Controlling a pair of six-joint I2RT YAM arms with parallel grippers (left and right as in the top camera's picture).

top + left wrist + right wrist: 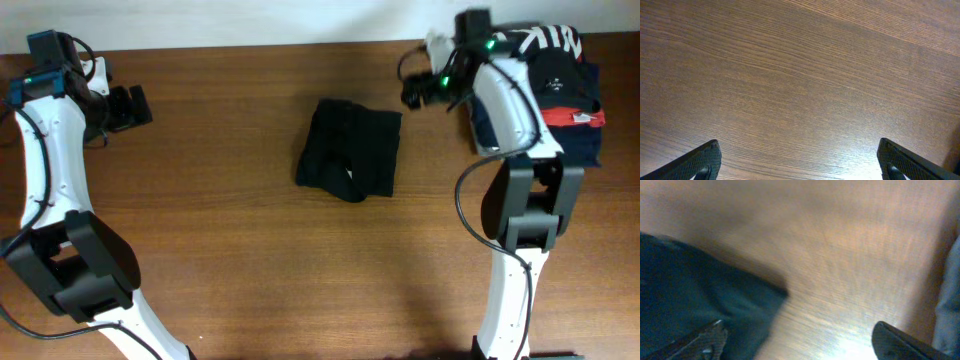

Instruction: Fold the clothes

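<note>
Folded black soft-fabric polo shirt (350, 150) on brown wooden table (230, 200), left gripper (800, 162) & right gripper (800, 340) both spread wide (right one near shirt's edge).

The black shirt (350, 150) lies folded into a compact, roughly rectangular bundle near the centre of the wooden table (250, 250). The fabric is soft and creased, with uneven edges. In the right wrist view, one corner rests flat on the wood.

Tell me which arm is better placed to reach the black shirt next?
Right. The right gripper, open, is beside the black shirt; the left gripper, also open, is far away over bare table.
</note>
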